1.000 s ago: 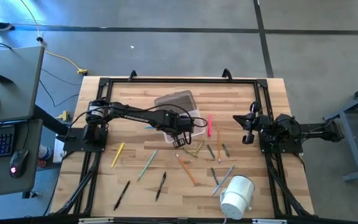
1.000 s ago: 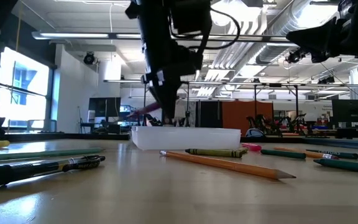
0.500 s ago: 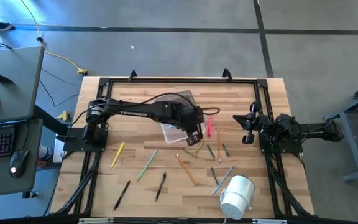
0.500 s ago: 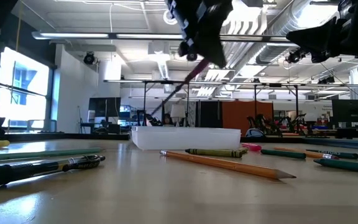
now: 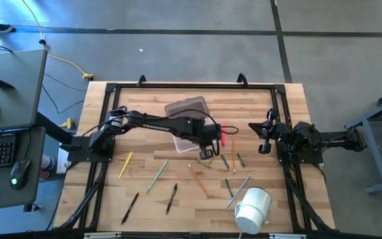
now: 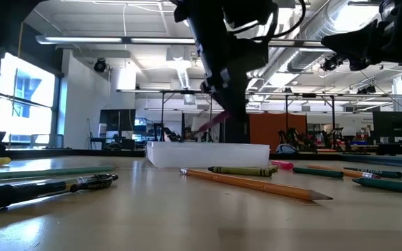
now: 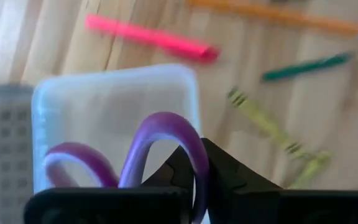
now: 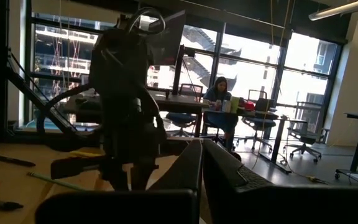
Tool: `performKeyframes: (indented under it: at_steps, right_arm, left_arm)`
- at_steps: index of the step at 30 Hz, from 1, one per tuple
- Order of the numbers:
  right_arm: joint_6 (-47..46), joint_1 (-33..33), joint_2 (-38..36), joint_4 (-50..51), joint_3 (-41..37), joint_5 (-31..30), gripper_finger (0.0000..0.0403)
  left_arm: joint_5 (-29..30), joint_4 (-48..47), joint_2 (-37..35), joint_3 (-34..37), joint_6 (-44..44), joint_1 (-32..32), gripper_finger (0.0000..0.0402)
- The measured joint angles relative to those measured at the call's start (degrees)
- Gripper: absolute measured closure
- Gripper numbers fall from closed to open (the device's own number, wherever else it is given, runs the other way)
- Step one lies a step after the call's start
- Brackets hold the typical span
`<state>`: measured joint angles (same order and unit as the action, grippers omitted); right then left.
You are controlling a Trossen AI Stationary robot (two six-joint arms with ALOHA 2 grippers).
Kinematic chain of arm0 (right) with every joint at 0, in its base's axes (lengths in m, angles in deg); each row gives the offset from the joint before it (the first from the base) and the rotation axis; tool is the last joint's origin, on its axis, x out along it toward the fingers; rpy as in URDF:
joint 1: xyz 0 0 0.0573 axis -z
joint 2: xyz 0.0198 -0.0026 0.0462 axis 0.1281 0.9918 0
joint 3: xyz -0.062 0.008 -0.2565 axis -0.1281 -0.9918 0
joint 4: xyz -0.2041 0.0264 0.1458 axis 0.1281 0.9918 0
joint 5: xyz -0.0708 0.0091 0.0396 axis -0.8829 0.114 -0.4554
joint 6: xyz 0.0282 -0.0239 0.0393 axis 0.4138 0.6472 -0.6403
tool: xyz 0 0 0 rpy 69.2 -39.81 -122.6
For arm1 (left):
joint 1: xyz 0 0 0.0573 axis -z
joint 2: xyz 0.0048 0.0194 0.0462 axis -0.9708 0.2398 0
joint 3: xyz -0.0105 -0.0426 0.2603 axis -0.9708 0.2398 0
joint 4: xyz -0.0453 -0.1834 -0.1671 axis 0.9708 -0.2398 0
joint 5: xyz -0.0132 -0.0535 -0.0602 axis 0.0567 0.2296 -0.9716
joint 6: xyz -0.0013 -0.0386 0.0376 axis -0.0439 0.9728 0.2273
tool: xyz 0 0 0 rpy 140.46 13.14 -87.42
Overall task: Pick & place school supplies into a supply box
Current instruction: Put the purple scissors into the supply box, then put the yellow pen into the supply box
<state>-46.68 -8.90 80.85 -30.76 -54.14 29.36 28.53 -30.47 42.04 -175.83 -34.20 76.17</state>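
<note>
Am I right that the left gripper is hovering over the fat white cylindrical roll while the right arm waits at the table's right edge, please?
Not quite: the left gripper is over the small clear plastic supply box, as the high view shows. The fat white cylindrical roll stands apart, near the table's front edge. The right gripper does wait at the right side.

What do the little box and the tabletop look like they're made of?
The supply box looks like clear, slightly frosted plastic: the table's grain shows through its walls and its corners are rounded. Its lid seems a greyer, ribbed plastic. The table appears to be light wood, slightly glossy, with plank seams and visible grain.
</note>
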Motion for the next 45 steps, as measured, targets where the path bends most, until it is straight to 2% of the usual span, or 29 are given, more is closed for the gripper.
performKeyframes:
  at_steps: [9, 20, 26, 30, 34, 45]
  right_arm:
    - [0.0, 0.0, 0.0, -0.1, 0.0, -0.1, 0.0402]
    - [0.0, 0.0, 0.0, -0.5, 0.0, -0.2, 0.0402]
    - [0.0, 0.0, 0.0, -0.4, 0.0, -0.2, 0.0402]
    - [0.0, 0.0, 0.0, -0.4, 0.0, -0.2, 0.0402]
    - [0.0, 0.0, 0.0, -0.4, 0.0, -0.2, 0.0402]
    - [0.0, 0.0, 0.4, -1.1, 0.0, 1.4, 0.0402]
  left_arm:
    - [-1.0, -0.2, 3.3, -0.1, -0.5, -1.0, 0.0343]
    - [1.1, -1.3, 3.4, -1.0, -2.1, -2.1, 0.0250]
    - [1.1, -12.7, 3.1, -9.4, -4.0, -1.4, 0.0228]
    - [1.4, -27.6, 3.0, -19.6, -3.9, -0.7, 0.0227]
    - [2.1, -45.2, 3.0, -31.1, 1.4, -0.6, 0.0227]
    - [1.4, -45.1, -19.2, -17.3, 12.1, 0.8, 0.0227]
